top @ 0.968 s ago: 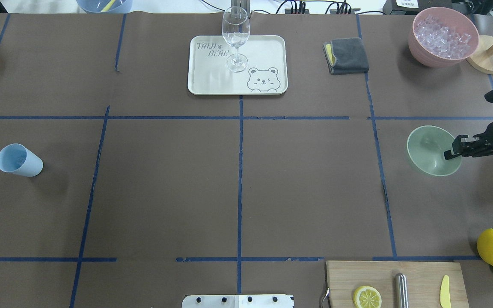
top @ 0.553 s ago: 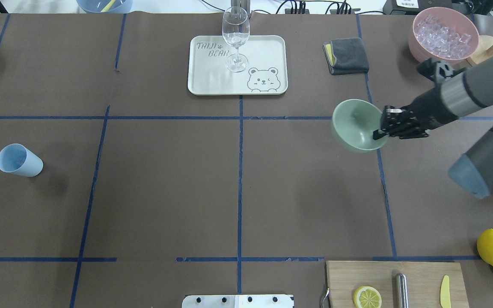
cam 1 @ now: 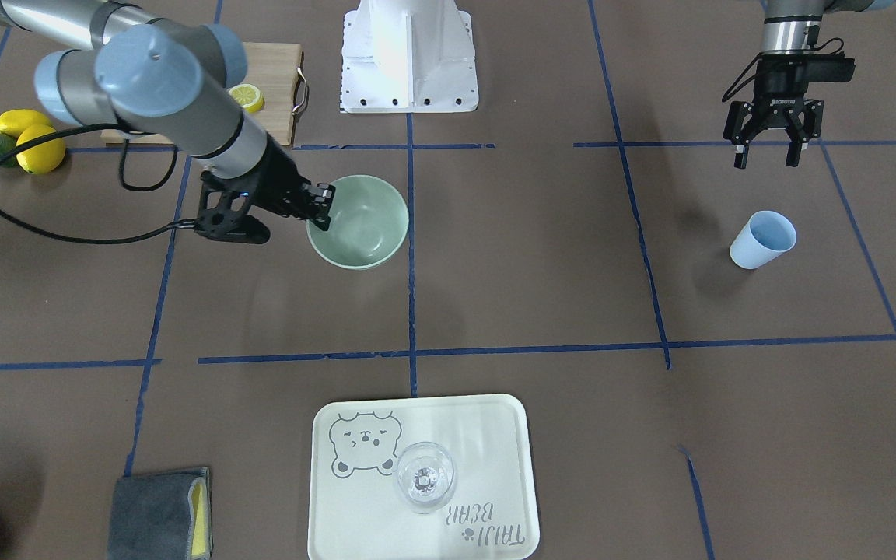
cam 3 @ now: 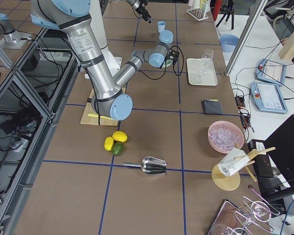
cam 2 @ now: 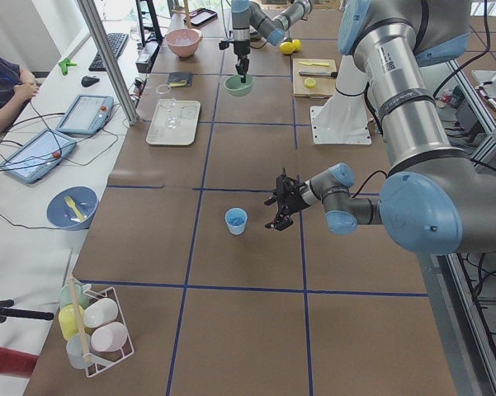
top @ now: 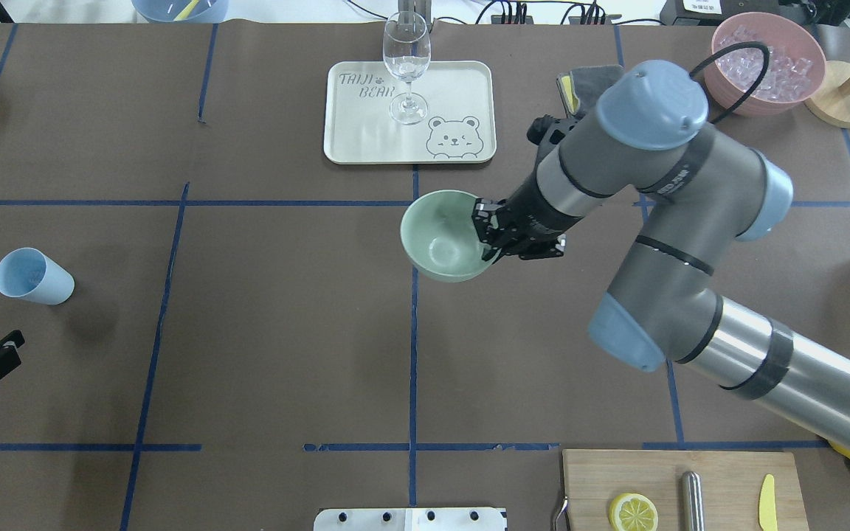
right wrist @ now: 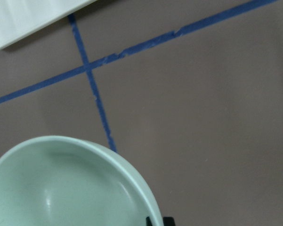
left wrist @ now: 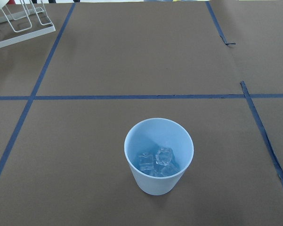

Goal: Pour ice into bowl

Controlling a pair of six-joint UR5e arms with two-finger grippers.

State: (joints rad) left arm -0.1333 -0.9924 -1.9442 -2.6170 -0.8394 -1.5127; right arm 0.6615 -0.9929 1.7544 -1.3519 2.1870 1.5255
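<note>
You have the bowl (top: 436, 232) by its rim in your right gripper (top: 485, 240).
Its jaws pinch the rim's edge, and the bowl is held in the air above the middle of the table, near the tray (top: 462, 88). Your left gripper (cam 1: 766, 162) hangs spread wide and empty, apart from the blue cup (left wrist: 156, 181), where the ice (left wrist: 164, 155) lies.

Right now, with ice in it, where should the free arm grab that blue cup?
Grip the cup on its side wall, mid-height, coming in level from where the left gripper hangs. It stands upright, round, with ice loose at the bottom, so a side hold probably suits tipping it later.
</note>
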